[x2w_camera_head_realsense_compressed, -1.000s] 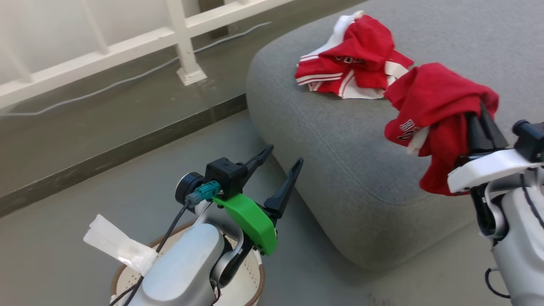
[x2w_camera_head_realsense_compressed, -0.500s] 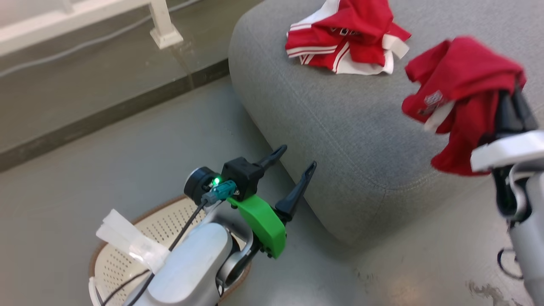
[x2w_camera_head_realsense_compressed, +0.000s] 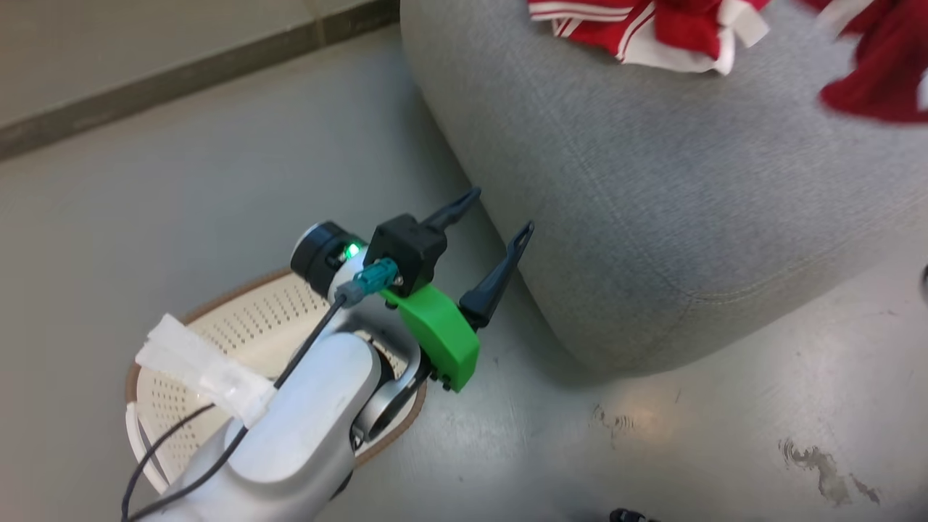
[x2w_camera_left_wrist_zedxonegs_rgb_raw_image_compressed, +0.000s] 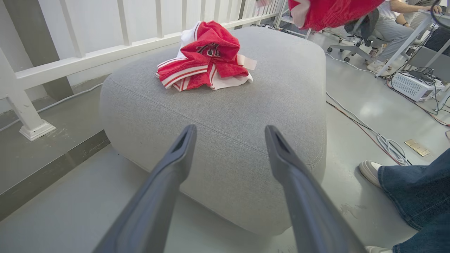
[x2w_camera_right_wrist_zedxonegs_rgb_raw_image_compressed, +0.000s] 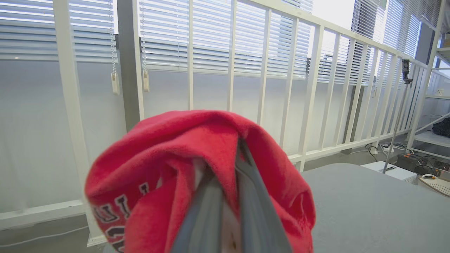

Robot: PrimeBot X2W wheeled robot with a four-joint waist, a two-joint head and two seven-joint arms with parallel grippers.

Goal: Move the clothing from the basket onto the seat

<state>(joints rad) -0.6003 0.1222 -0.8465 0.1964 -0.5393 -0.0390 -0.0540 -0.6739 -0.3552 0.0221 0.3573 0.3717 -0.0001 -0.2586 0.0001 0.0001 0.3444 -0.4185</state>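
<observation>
Grey seat (x2w_camera_left_wrist_zedxonegs_rgb_raw_image_compressed: 228, 116) below red garment (x2w_camera_right_wrist_zedxonegs_rgb_raw_image_compressed: 168, 147) tight between clenched right jaws; left jaws wide apart, empty.

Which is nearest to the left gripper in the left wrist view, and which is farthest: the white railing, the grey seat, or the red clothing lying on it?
Measured from the left gripper:
1. The grey seat, directly ahead of it.
2. The red clothing, on the seat's far part, slightly left.
3. The white railing, behind the seat.

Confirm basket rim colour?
Brown rim; the basket itself is cream. Head view shows it best.
</observation>
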